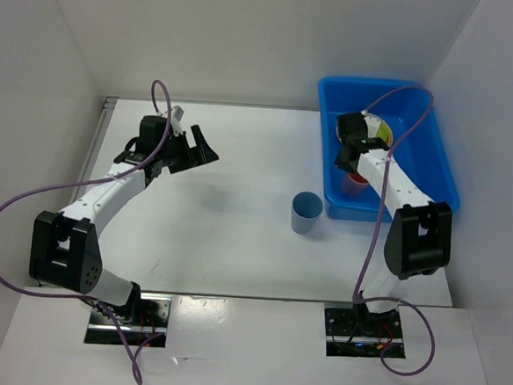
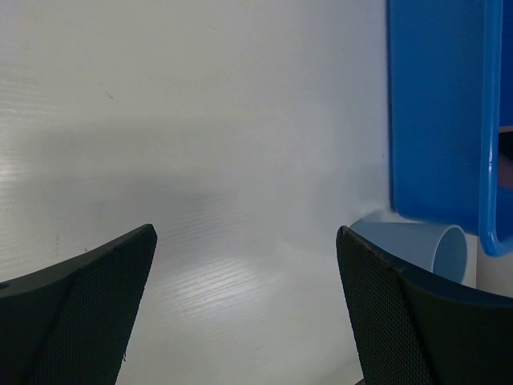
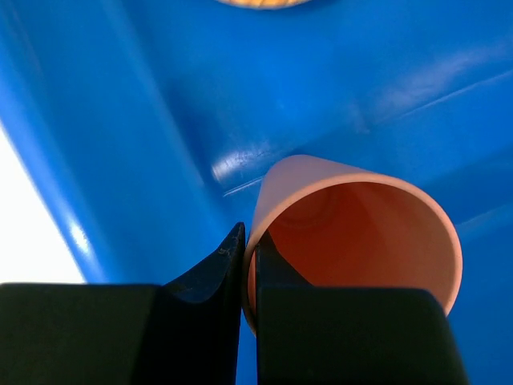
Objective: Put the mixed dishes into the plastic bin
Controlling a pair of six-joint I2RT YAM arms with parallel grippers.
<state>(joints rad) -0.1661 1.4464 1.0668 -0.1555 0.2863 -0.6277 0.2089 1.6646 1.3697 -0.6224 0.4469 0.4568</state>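
Tabletop [image 1: 229, 208]: one blue cup [image 1: 306, 213], one bin [image 1: 348, 209]

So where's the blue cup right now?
In the top view, the blue cup sits on the white table, right of centre, just outside the blue bin's near-left corner.

Plastic bin [image 1: 427, 169]: bright blue moulded plastic, smooth and glossy, with streaked highlights on the inner walls.
Salmon-pink cup [image 3: 361, 241]: smooth plastic with a satin finish, duller inside.
Blue cup [image 1: 306, 212]: pale, smooth, matt plastic.
Worktop [image 1: 218, 234]: white sheet with a low sheen, finely ribbed in the left wrist view.
Left gripper [image 2: 246, 233]: jaws black and matt, inner faces covered in a fine dotted texture.
Right gripper [image 3: 248, 241]: jaws black and smooth, faintly shiny along the edges.
Left arm [image 1: 107, 191]: smooth white shell, black matt joint housings.
Enclosure walls [image 1: 250, 33]: white, matt.
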